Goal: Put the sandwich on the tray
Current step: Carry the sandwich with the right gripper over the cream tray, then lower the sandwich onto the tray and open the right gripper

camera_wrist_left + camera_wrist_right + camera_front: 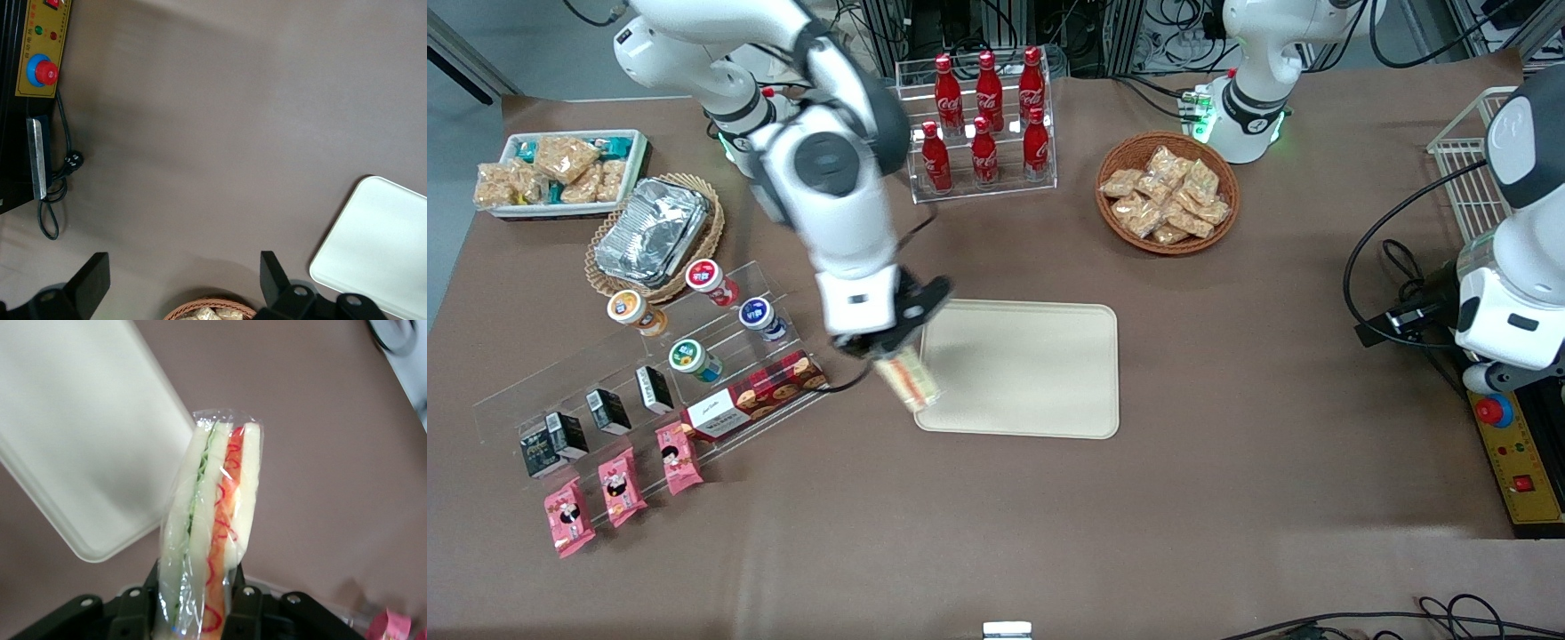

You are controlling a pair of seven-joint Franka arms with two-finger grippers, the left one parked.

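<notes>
The sandwich (210, 520) is a clear-wrapped wedge of white bread with red, orange and green filling along its edge. My right gripper (198, 597) is partly open around it, a finger at each bread face. In the front view the gripper (889, 351) holds the sandwich (909, 380) in the air, tilted, over the corner of the cream-beige tray (1032, 356) that lies nearest the camera on the working arm's end. The wrist view shows the tray (87, 433) beside the sandwich, with bare brown cloth under most of the wedge.
A clear stepped rack with small cups (694, 358), black cartons (609, 411) and a cookie box (756, 396) stands beside the gripper. Pink snack packets (618, 484) lie nearer the camera. Cola bottles (985, 116) and a snack basket (1167, 191) stand farther back.
</notes>
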